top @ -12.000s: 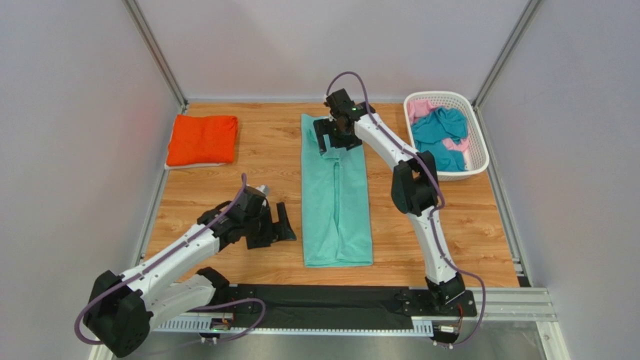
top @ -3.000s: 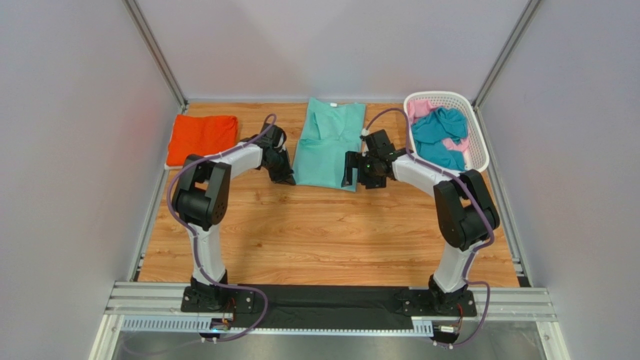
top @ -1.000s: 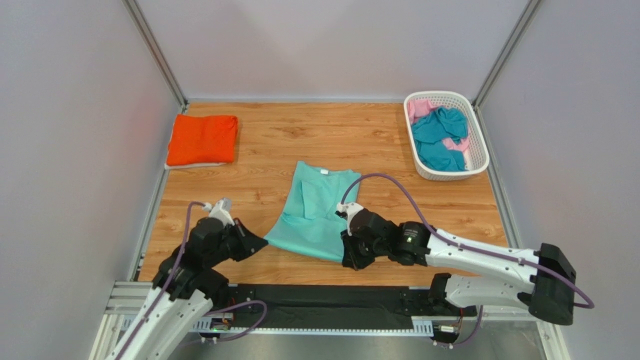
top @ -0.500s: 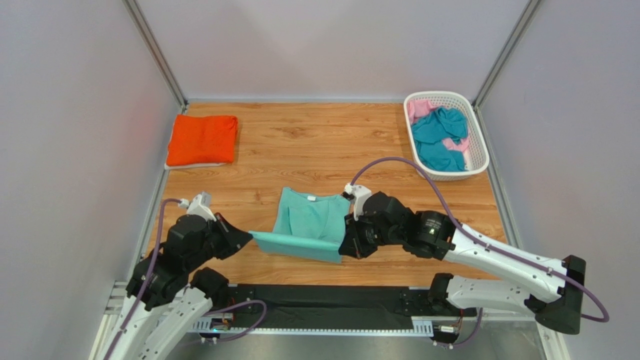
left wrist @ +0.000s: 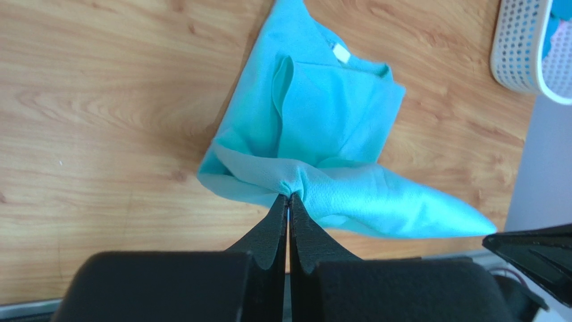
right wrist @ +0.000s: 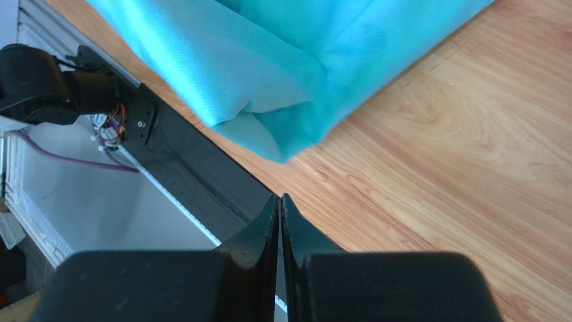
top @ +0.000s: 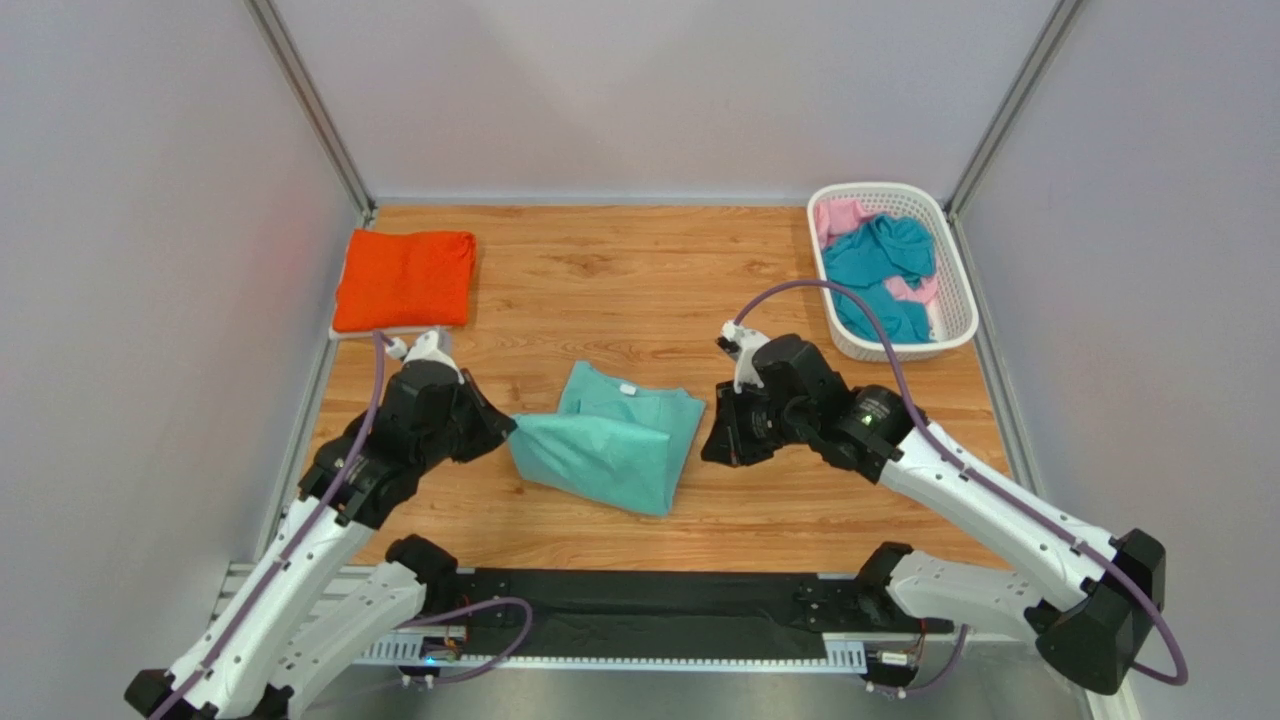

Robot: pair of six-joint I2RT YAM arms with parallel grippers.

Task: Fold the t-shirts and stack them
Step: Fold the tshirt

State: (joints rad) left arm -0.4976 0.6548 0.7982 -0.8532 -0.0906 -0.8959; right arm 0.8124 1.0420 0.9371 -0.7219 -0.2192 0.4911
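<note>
A light mint-green t-shirt [top: 609,446] lies bunched on the wooden table, its near part lifted and folded over itself. My left gripper [top: 507,434] is at its left edge. In the left wrist view that gripper [left wrist: 289,196] is shut on a pinched fold of the mint t-shirt [left wrist: 336,127]. My right gripper [top: 715,447] sits just right of the shirt. The right wrist view shows it [right wrist: 279,198] shut with nothing in it, and the mint t-shirt's [right wrist: 282,60] corner hangs a little apart from the tips. A folded orange t-shirt [top: 403,279] rests at the far left.
A white slotted basket [top: 962,293] at the far right holds a teal t-shirt [top: 879,278] and a pink one [top: 842,221]. The basket [left wrist: 520,47] also shows in the left wrist view. The black base rail [top: 646,608] runs along the near edge.
Both grippers moved away from the near edge, carrying the shirt's near hem up and over. The right gripper has let go of its corner; the left still holds.
</note>
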